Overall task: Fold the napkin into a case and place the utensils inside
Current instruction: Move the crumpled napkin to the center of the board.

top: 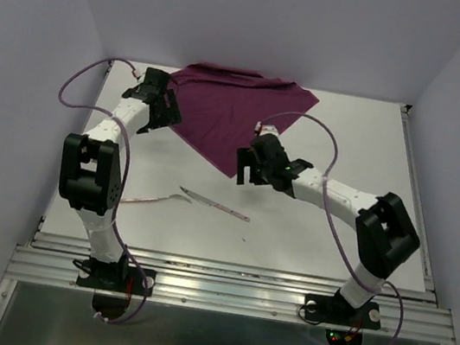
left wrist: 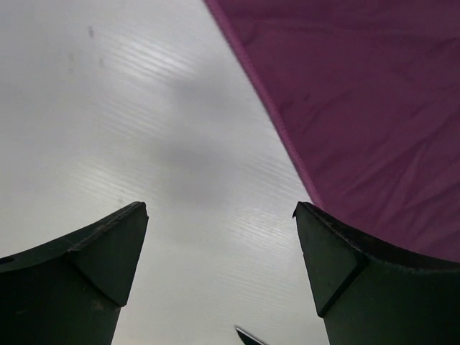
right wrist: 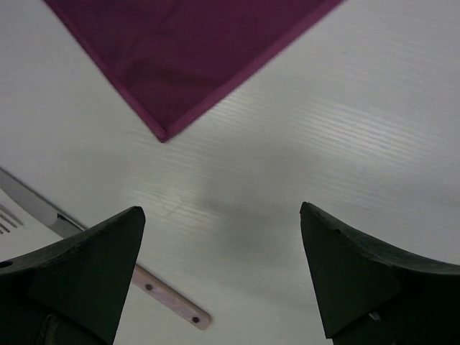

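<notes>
The burgundy napkin (top: 231, 111) lies spread out at the far middle of the table, one corner pointing toward the near side. My left gripper (top: 163, 111) is open and empty just left of its left edge, which shows in the left wrist view (left wrist: 359, 108). My right gripper (top: 247, 165) is open and empty by the near corner (right wrist: 180, 57). The two utensils lie nearer to me: a knife (top: 217, 206) with its pinkish riveted handle (right wrist: 169, 298) to the right, and a fork (top: 151, 201). No case is in view.
The white table (top: 348, 147) is boxed in by pale walls on the left, back and right. A metal rail (top: 229, 290) runs along the near edge by the arm bases. Purple cables loop from both arms.
</notes>
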Controlling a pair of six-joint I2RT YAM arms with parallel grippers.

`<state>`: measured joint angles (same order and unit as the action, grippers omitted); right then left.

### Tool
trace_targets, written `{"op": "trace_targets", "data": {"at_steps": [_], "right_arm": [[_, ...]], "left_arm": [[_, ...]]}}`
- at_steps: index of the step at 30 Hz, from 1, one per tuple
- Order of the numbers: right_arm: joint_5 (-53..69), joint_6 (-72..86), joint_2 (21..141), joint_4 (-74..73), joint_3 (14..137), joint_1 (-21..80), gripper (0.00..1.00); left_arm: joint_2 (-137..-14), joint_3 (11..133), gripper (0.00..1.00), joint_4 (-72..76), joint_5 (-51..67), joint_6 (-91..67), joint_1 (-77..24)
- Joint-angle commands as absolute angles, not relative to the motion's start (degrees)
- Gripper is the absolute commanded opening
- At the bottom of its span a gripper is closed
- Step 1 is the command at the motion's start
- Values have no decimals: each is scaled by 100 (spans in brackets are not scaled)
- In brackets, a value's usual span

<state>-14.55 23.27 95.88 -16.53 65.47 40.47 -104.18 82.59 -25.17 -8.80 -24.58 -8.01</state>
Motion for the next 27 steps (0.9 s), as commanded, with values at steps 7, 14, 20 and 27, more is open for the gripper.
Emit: {"op": "trace_targets", "data": {"at_steps": [7, 14, 20, 27], "right_arm": [[-1556, 1538, 11328, -1644, 8445, 4693, 76], [-1591, 1547, 12190, -1740, 9131, 4693, 66], [-1854, 1714, 12427, -1723, 8983, 4693, 46], [-2345, 1881, 11955, -1679, 8273, 4693, 1]], "left_arm": [[-9247, 7436, 95, -2619, -923, -2812, -404], [-9079, 7628, 95, -2733, -1081, -2690, -352], [-9088, 7620, 95, -2769, -1064, -2707, -352], [-9114, 7646, 95, -2742, -941, -2716, -352]]}}
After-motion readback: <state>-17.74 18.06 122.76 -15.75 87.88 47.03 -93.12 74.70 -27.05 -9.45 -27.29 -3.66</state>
